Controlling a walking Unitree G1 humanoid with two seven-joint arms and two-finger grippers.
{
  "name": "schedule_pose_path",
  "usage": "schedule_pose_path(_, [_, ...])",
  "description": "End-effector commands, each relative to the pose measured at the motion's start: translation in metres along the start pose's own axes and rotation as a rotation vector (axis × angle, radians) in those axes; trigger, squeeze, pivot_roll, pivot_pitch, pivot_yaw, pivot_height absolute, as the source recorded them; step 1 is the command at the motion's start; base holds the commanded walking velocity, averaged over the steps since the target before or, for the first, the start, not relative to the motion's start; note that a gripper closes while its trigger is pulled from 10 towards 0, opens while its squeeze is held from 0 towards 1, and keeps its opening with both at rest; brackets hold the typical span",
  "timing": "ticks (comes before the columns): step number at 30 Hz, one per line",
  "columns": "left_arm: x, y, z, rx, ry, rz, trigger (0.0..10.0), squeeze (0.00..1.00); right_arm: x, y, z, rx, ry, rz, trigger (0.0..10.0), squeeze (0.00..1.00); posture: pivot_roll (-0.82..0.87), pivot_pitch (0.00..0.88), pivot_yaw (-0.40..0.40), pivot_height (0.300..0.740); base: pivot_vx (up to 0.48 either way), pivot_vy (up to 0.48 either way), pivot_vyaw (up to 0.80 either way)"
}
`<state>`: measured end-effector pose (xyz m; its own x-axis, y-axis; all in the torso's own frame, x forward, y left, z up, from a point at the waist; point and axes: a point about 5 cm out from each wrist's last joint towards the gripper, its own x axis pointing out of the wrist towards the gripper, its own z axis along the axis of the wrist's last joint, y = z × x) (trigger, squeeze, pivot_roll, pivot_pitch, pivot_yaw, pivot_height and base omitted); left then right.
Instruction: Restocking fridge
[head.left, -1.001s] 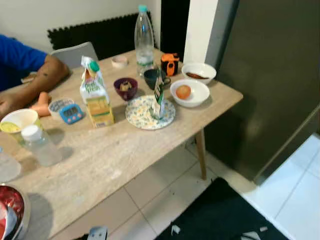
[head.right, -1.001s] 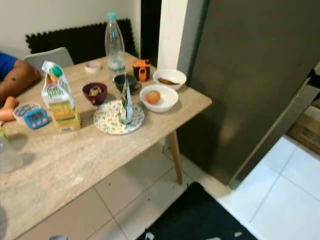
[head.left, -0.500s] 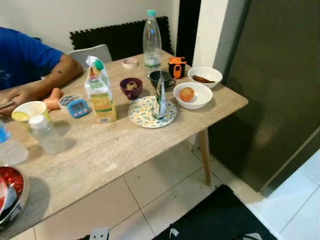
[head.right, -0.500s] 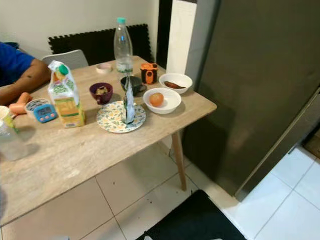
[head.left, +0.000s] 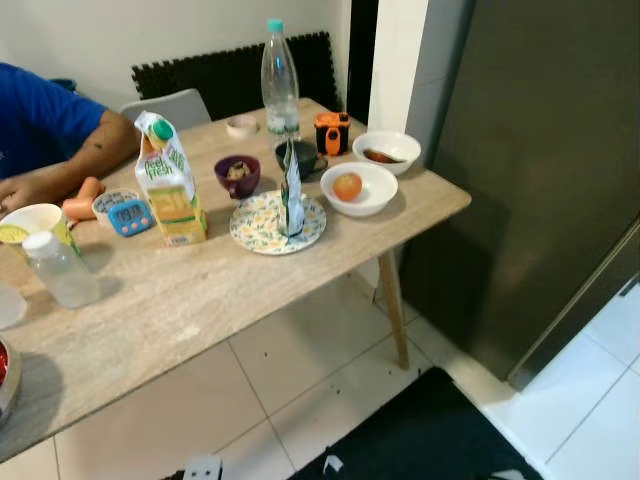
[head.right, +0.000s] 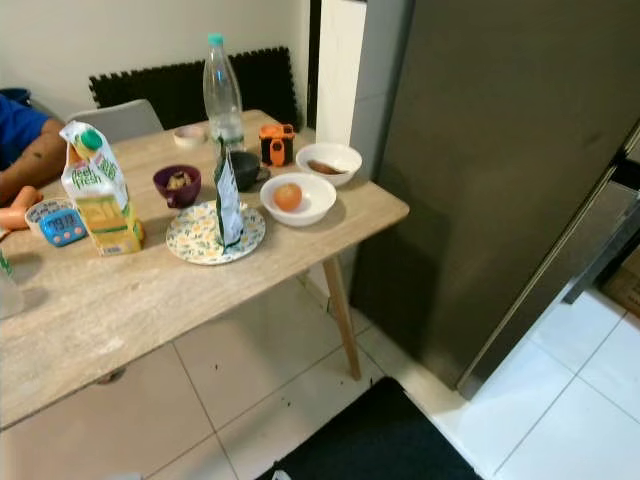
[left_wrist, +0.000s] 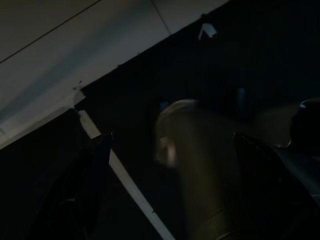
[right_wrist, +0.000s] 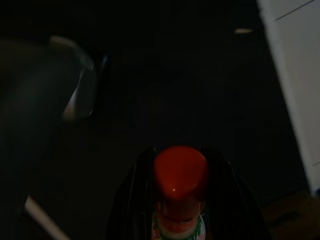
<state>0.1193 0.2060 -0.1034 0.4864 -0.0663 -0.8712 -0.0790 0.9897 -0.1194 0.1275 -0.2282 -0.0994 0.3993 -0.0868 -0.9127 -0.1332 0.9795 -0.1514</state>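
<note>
So we judge restocking barely begun: from our left, the juice carton, water bottle and orange sit on the table; our right gripper clasps a red-capped bottle; the fridge is closed. Left gripper's state we cannot tell.

desk: pale wood grain
fridge: dark grey-brown
floor: light tiles; black mat
plate: white with a small blue and yellow floral pattern
juice carton: white and yellow, green lettering, green cap
two bowls: white; orange fruit in the nearer one
small bowl: dark purple
water bottle: clear, teal cap
timer: blue
person's sleeve: blue
bottle cap: red, between the right tool's black fingers
</note>
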Motion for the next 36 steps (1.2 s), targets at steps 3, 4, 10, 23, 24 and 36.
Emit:
schedule_pose_path(3, [-0.0009,0.0007,-0.0047,0.005,0.02,0.002,10.0,0.0,-0.0005,0.0009,-0.0057,0.004,0.02,0.004,10.0,0.0,-0.03,0.068,-0.031,0.74,0.0,-0.326,0.0])
schedule_pose_path(4, [-0.0009,0.0007,-0.0047,0.005,0.02,0.002,10.0,0.0,-0.0005,0.0009,-0.0057,0.004,0.02,0.004,10.0,0.0,-0.03,0.068,-0.031,0.74,0.0,-0.326,0.0])
schedule_pose_path(10, [-0.001,0.0007,-0.0049,0.006,0.02,0.001,10.0,0.0,-0.0005,0.0014,-0.0054,0.005,0.019,0.006,10.0,0.0,-0.03,0.068,-0.029,0.74,0.0,-0.328,0.0])
schedule_pose_path(23, [-0.001,0.001,-0.0047,0.012,0.021,-0.001,10.0,0.0,-0.0003,0.0028,-0.0048,0.01,0.013,0.01,10.0,0.0,-0.03,0.066,-0.027,0.74,0.0,-0.334,0.0])
schedule_pose_path(24, [-0.001,0.001,-0.0047,0.012,0.021,-0.001,10.0,0.0,-0.0003,0.0028,-0.0048,0.01,0.013,0.01,10.0,0.0,-0.03,0.066,-0.027,0.74,0.0,-0.337,0.0])
schedule_pose_path(36, [-0.0007,0.0002,-0.0043,0.013,0.02,-0.003,10.0,0.0,-0.0003,0.0038,-0.0024,0.021,-0.008,0.035,10.0,0.0,-0.03,0.066,-0.029,0.74,0.0,-0.341,0.0])
